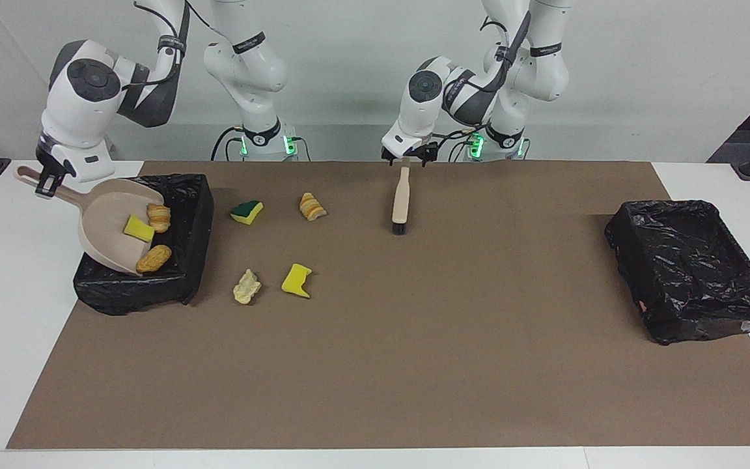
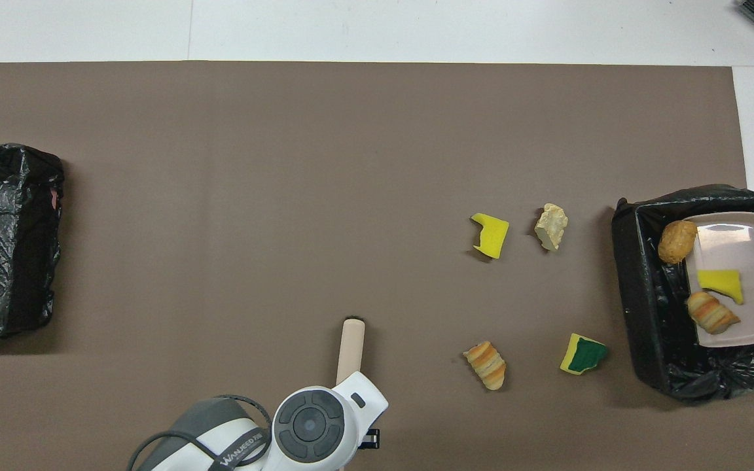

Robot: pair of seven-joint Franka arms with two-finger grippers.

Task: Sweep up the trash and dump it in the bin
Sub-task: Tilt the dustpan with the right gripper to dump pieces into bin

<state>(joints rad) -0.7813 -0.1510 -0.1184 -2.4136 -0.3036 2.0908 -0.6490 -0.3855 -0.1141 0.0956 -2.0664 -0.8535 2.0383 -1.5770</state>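
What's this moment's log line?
right gripper: shut on dustpan, tilted over bin | left gripper: open over brush | trash: three on dustpan, four on mat

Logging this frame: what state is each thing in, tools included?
right tool: shut on the dustpan's handle.
left tool: open, over the brush's handle.
dustpan: tipped over the bin.
brush: released, bristles on the mat.
pan scraps: three, sliding to the lip.
loose scraps: four, lying on the mat.
bin: lined, open.
other bin: lined, open, no scraps seen inside.
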